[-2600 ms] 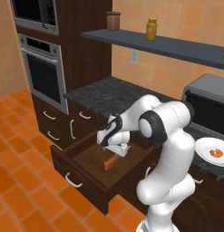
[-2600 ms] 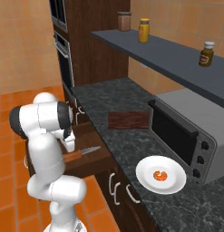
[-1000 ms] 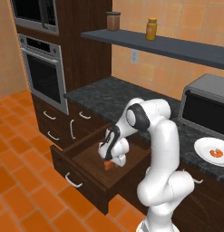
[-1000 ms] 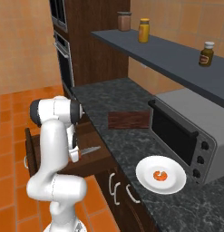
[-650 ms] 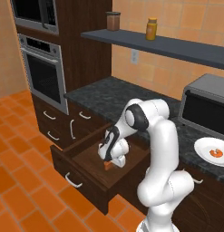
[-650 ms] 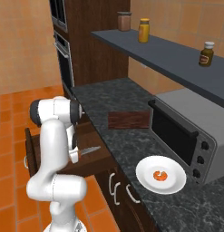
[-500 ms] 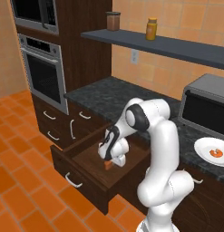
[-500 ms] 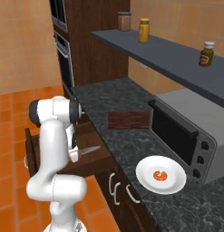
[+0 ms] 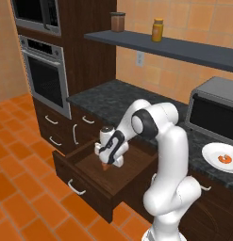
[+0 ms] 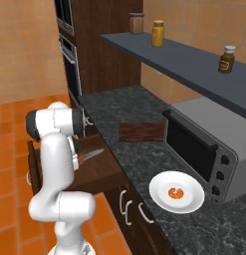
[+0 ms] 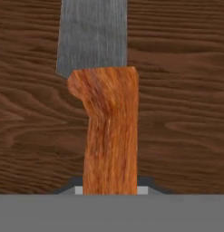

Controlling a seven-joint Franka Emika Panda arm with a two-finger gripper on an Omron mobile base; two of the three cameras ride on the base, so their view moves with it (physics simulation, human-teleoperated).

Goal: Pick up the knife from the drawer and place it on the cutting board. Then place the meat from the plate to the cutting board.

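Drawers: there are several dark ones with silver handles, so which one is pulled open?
The wide drawer directly under the robot's hand is open, its wood-grain bottom showing with the knife just above it. The narrower drawers below the oven are closed.

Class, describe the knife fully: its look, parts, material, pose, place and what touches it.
The knife has an orange-brown, wood-grained handle and a short grey blade that looks like brushed metal. It is held just above the dark wood-grain bottom of the open drawer. The gripper is shut on its handle, one fingertip on each side. In the right base view the blade tip pokes out beside the arm, pointing toward the counter.
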